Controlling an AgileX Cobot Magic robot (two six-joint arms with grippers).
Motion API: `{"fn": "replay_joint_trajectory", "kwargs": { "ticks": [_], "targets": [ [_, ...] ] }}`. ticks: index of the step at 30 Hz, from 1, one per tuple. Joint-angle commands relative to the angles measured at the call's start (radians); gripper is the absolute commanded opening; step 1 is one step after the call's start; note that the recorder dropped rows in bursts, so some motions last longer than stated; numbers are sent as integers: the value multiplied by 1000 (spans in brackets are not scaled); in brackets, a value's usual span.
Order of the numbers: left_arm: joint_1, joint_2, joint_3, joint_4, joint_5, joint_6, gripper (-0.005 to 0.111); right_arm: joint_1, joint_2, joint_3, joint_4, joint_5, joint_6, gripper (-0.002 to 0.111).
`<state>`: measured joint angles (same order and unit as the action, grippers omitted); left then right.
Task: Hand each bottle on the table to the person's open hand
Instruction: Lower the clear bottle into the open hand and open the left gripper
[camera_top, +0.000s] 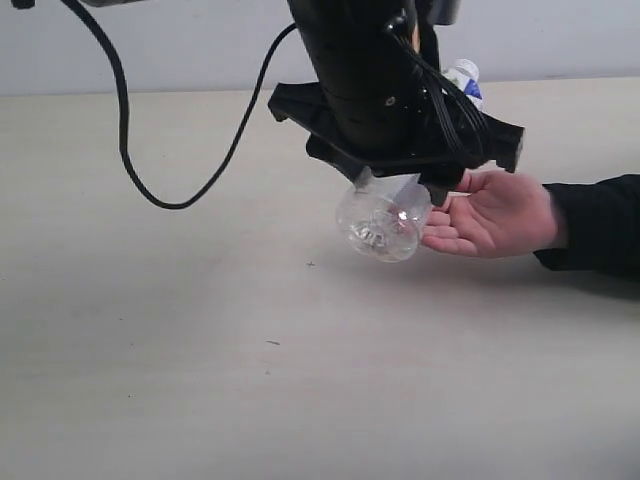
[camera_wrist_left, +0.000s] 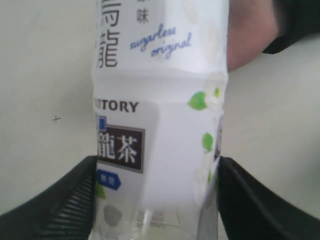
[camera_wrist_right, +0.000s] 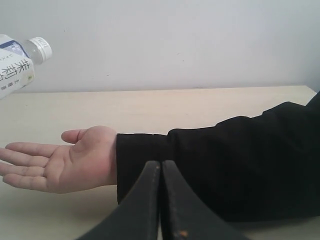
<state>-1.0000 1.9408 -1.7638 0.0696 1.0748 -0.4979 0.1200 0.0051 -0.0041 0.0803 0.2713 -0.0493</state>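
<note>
A clear bottle (camera_top: 385, 225) with a white floral label (camera_wrist_left: 160, 125) hangs tilted in the air, its base toward the exterior view and its white cap (camera_top: 462, 72) toward the back. My left gripper (camera_top: 400, 188) is shut on the bottle, with one black finger (camera_wrist_left: 65, 200) on each side of its body. The person's open hand (camera_top: 495, 215) lies palm up just right of the bottle's base, apart from it. In the right wrist view the bottle (camera_wrist_right: 17, 67) floats above the hand's fingertips (camera_wrist_right: 20, 165). My right gripper (camera_wrist_right: 161, 172) is shut and empty, in the air over the table near the person's black sleeve (camera_wrist_right: 220, 165).
The pale beige table (camera_top: 150, 350) spreads wide around the hand. A black cable (camera_top: 130, 150) loops down from the left arm. The person's forearm (camera_top: 600, 225) lies along the right edge.
</note>
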Motion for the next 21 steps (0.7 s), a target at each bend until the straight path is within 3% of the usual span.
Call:
{"fn": "replay_joint_trajectory", "kwargs": {
  "ticks": [1, 7, 14, 21],
  "targets": [
    [-37, -11, 4, 40, -34, -86, 0, -5, -5, 4, -1, -5, -1, 0],
    [-53, -11, 6, 112, -38, -224, 0, -5, -5, 4, -1, -5, -1, 0],
    [-56, -11, 41, 127, -221, -404, 0, -5, -5, 4, -1, -5, -1, 0],
    [-56, 8, 65, 124, -309, -543, 0, -5, -5, 4, -1, -5, -1, 0]
  ]
}}
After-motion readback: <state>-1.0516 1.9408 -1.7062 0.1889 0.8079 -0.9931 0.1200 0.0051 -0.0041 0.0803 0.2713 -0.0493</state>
